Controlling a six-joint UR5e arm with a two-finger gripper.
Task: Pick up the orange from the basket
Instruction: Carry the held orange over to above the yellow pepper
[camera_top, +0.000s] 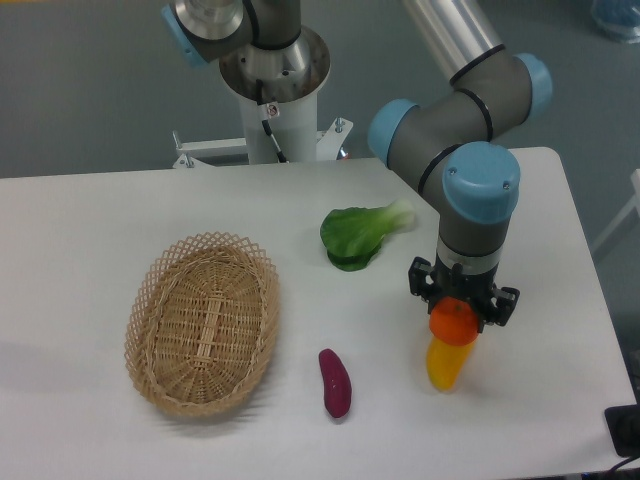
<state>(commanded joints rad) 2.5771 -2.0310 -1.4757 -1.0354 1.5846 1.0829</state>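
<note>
Held at lower right — orange (453, 322) clamped in gripper (455, 312), clear of basket (150, 300) — judged light, firm, smooth-skinned, best gripped across its middle

1. A white table (120, 215) with rounded corners fills most of the view; its surface is smooth and evenly lit, with soft shadows.
2. Grey-green floor (90, 90) spans the top, from 9 o'clock to 3 o'clock.
3. A blue object (615, 18) sits cut off at 1 o'clock; a dark object (625, 430) is cropped at 4 o'clock.
</note>
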